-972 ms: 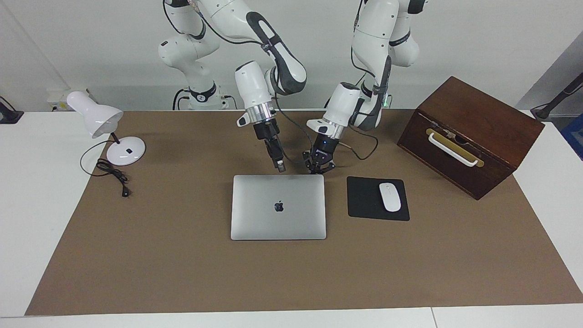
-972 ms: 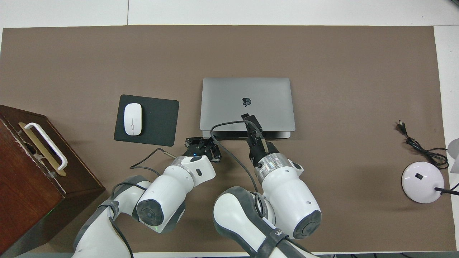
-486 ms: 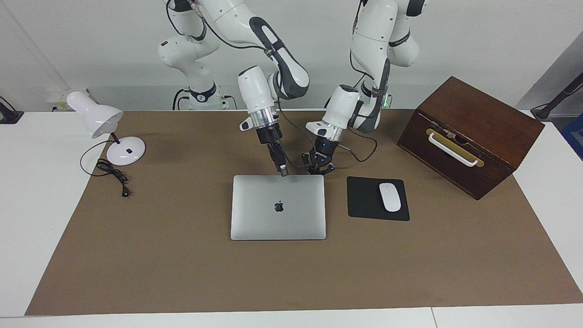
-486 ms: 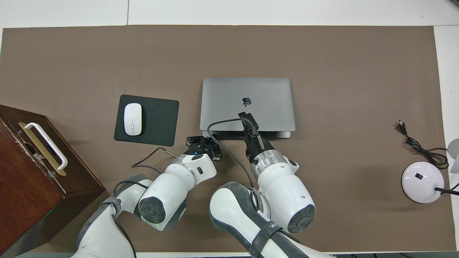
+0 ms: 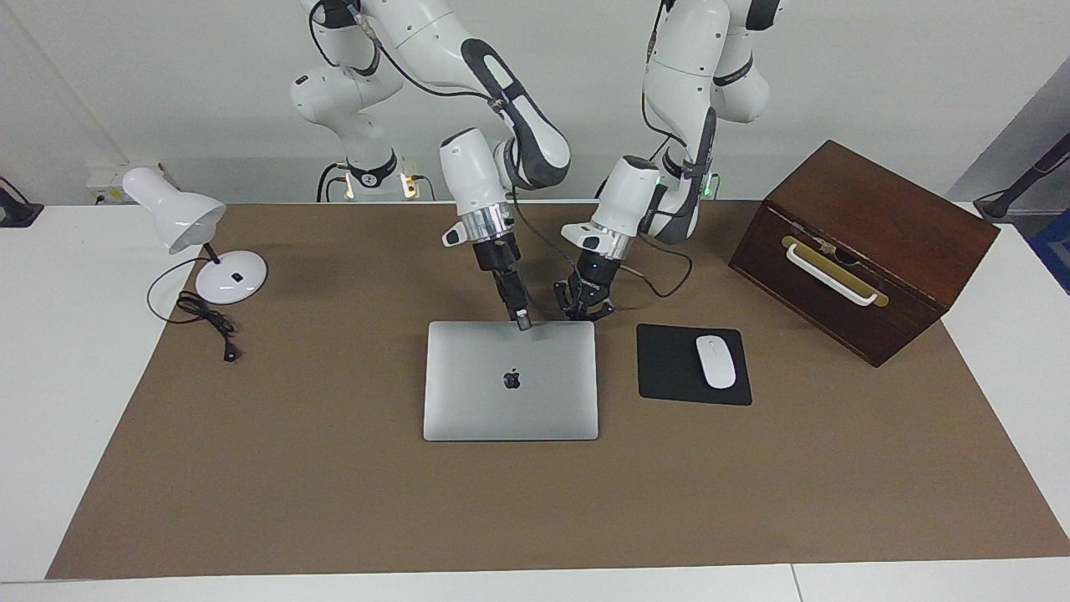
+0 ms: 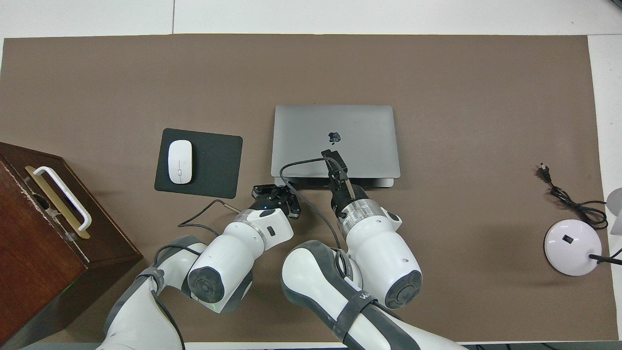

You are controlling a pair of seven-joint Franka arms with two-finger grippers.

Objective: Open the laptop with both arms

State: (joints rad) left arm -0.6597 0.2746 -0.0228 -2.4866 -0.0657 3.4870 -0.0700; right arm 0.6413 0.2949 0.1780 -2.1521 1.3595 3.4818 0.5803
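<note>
Right gripper [image 5: 522, 320], fingers wide open, rests its tip on your closed laptop [image 5: 511, 380] at mid-mat, while the shut left gripper [image 5: 584, 309] crouches by its near corner: pressing too steeply could skid the lid.

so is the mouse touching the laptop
Apart. In the overhead view the mouse sits on the mouse pad, and bare brown mat shows between that pad and the laptop.
</note>
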